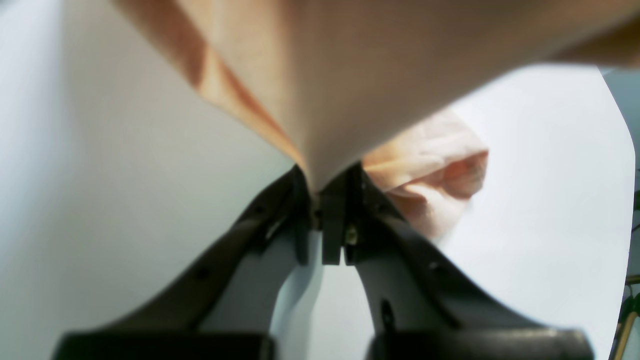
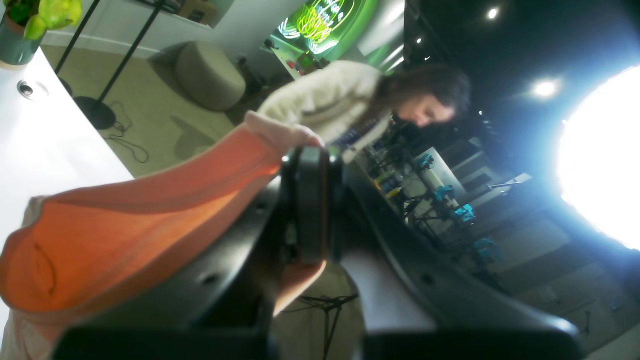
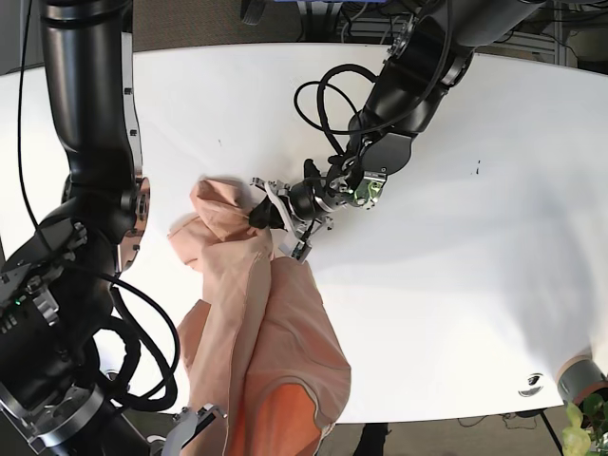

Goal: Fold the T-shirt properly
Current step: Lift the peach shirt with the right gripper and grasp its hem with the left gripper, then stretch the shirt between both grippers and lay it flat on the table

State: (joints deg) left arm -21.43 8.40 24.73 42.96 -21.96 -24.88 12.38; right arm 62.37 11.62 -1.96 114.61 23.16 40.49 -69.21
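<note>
The peach-orange T-shirt [image 3: 256, 313] lies crumpled on the white table [image 3: 456, 285], stretched from the table's middle down over its near edge. My left gripper [image 3: 269, 218] is shut on the shirt's upper bunched edge; in the left wrist view its jaws [image 1: 327, 192] pinch a fold of the T-shirt [image 1: 350, 75], which hangs above the table [image 1: 525, 200]. My right gripper [image 3: 201, 424] sits at the near edge, and in its own view it [image 2: 311, 165] is shut on the T-shirt [image 2: 125, 235] edge, lifted off the table [image 2: 40, 135].
A cable loop [image 3: 318, 95] hangs off the left arm. A grommet hole [image 3: 530, 385] and a potted plant [image 3: 584, 423] sit at the table's near right corner. A person [image 2: 380, 100] stands beyond the table edge in the right wrist view.
</note>
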